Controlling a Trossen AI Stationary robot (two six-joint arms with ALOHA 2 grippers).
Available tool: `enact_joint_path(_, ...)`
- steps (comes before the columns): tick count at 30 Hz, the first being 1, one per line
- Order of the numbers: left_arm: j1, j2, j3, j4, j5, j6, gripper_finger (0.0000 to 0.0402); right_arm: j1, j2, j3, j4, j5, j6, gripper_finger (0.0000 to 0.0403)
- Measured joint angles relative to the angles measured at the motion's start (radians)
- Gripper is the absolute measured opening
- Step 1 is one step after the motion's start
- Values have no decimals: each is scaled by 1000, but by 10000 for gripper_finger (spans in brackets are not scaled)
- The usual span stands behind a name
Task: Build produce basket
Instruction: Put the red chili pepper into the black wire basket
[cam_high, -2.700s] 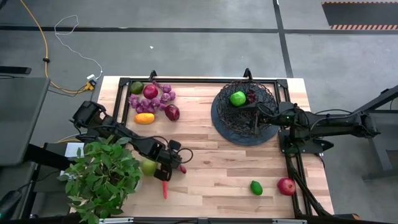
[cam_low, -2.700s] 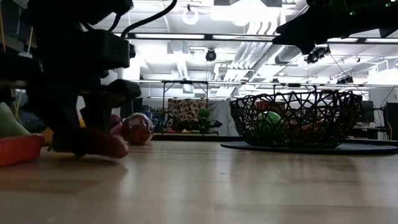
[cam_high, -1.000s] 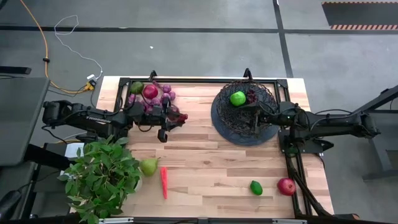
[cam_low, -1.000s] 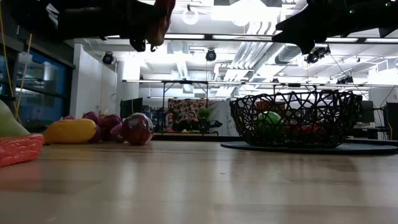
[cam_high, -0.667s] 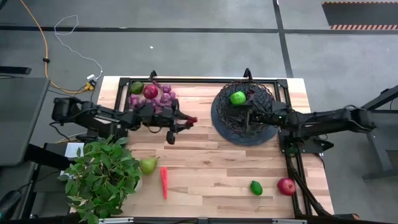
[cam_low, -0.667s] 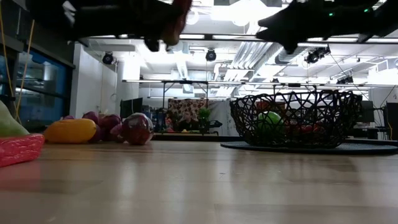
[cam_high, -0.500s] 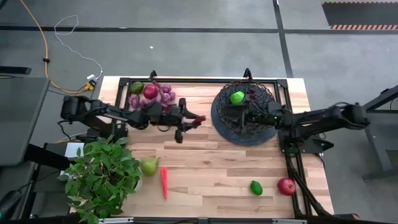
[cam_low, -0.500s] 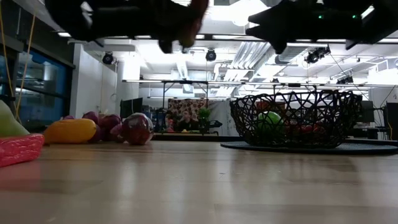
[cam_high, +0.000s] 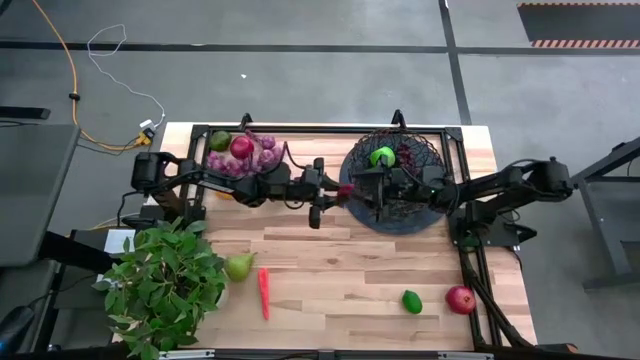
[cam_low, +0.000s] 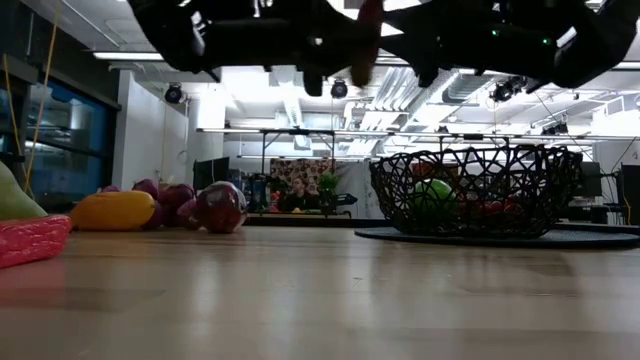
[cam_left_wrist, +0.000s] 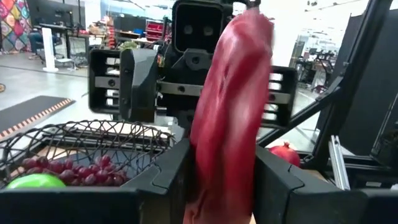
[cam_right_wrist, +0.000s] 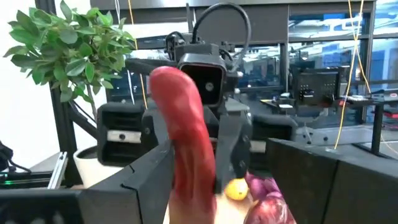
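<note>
My left gripper (cam_high: 330, 192) holds a red chilli pepper (cam_high: 343, 190) in the air just left of the black wire basket (cam_high: 400, 205), shut on it. My right gripper (cam_high: 362, 190) faces it from the basket side and is open. In the right wrist view its fingers stand wide apart on either side of the chilli (cam_right_wrist: 186, 143). The basket holds a green lime (cam_high: 382, 156) and grapes (cam_high: 405, 154). More grapes with an apple (cam_high: 242, 147) lie at the table's far left. My left gripper (cam_left_wrist: 221, 152) pinches the chilli's lower part (cam_left_wrist: 214, 180) between its two fingers. The fingers come level from the table's left and lie across it. The chilli is lifted clear and stands steeply, its upper end (cam_left_wrist: 249, 31) rising above the fingers.
A pear (cam_high: 238, 266) and a second chilli (cam_high: 264, 293) lie near the potted plant (cam_high: 165, 285) at the near left. A lime (cam_high: 412, 301) and a pomegranate (cam_high: 460, 299) lie near the right edge. The middle of the table is bare wood.
My left gripper has lifted the chilli high above the table from beside the potted plant and carried it toward the table's far side, up to the basket's left rim. My right gripper has reached leftward across the basket and now stands around the chilli.
</note>
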Motion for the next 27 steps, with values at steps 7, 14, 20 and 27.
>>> enact_joint_path(7,0,38,33,-4,-1,-6,122,28,27,84,-98,0,-60,234)
enact_joint_path(14,0,37,34,-5,-1,-7,122,28,24,101,-169,4,-38,231)
enact_joint_path(20,1,37,34,-10,-2,-7,122,28,24,101,-169,5,-1,203)
enact_joint_path(27,1,37,34,-10,-3,-7,122,28,24,101,-169,5,-1,138)
